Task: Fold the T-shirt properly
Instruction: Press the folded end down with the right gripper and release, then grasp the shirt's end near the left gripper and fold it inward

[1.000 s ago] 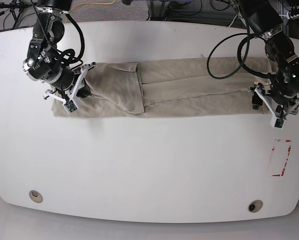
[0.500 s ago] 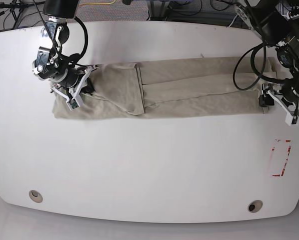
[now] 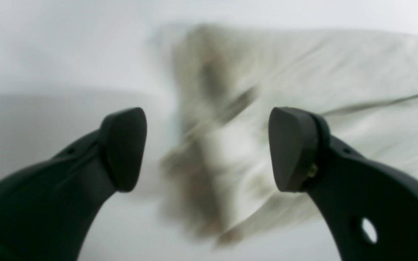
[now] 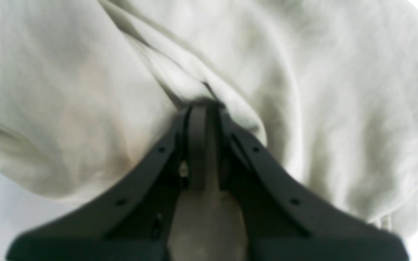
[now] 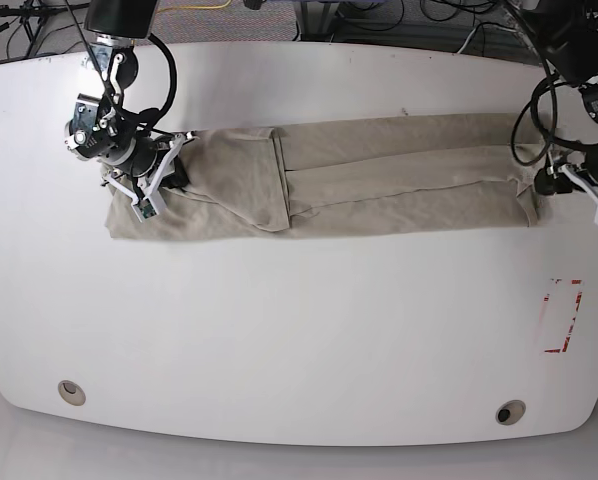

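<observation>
Both arms are black, built of rounded joint housings with thick black cables looping alongside them. Beside the T-shirt (image 5: 379, 170), each wrist carries white bracket pieces; the one on the right arm holds a small green board. The left gripper (image 3: 209, 148) has two matte black curved fingers ending in broad, rounded pads (image 3: 290, 148), with round holes through the finger bodies. The right gripper (image 4: 201, 119) has matching black fingers with small screw holes along their edges.
</observation>
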